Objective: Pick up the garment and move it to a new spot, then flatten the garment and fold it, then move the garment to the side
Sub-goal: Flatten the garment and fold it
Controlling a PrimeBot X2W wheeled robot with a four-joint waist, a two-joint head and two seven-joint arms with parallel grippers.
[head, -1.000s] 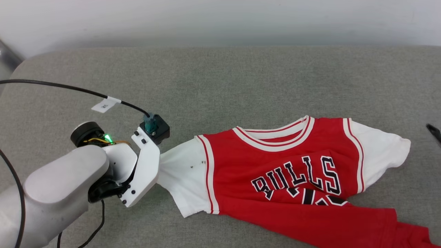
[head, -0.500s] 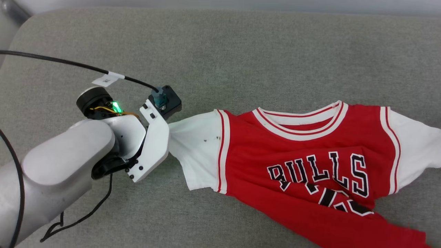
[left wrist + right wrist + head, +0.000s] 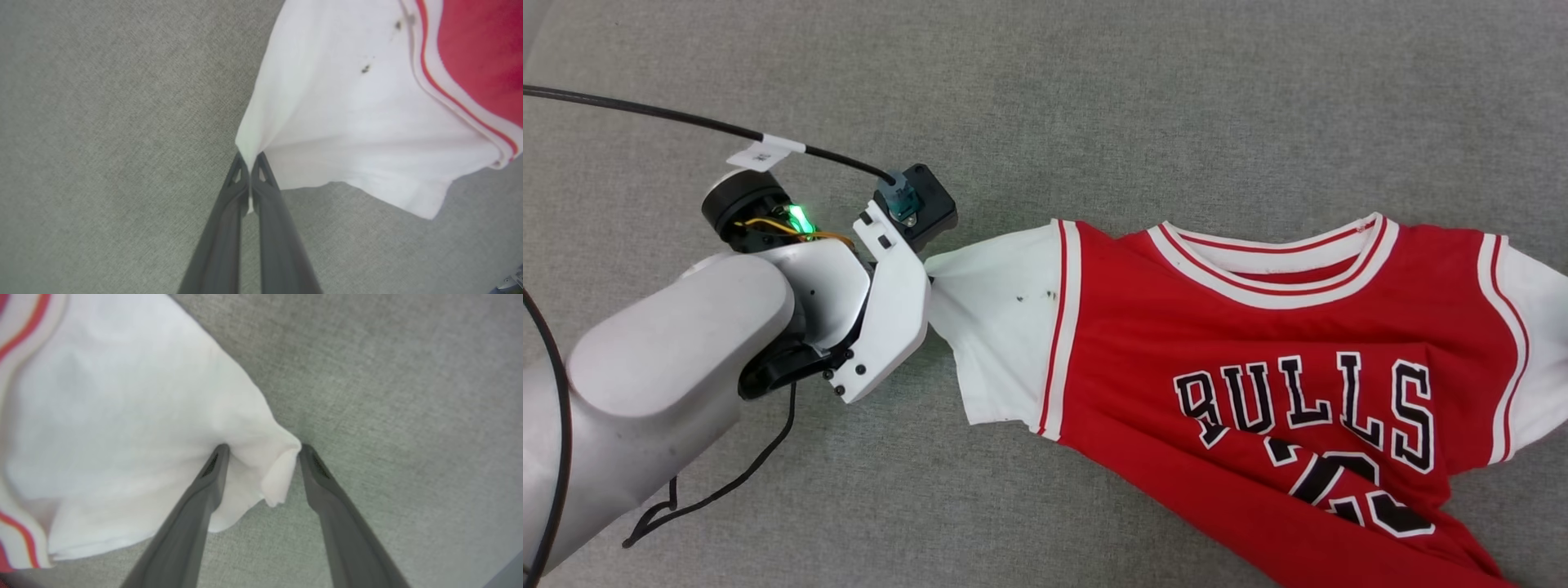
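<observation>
Currently one garment; left tool clenched on it, right tool spread wide astride its edge.

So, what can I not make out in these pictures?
- Head view: the garment hem and the sleeve on the right, cut off by the picture's edges.
- Head view: the left gripper fingers, hidden behind its white wrist housing.
- Head view: dark specks on the held sleeve, too small to identify.
- Right wrist view: whether the open right gripper touches the sleeve corner; blurred.
</observation>
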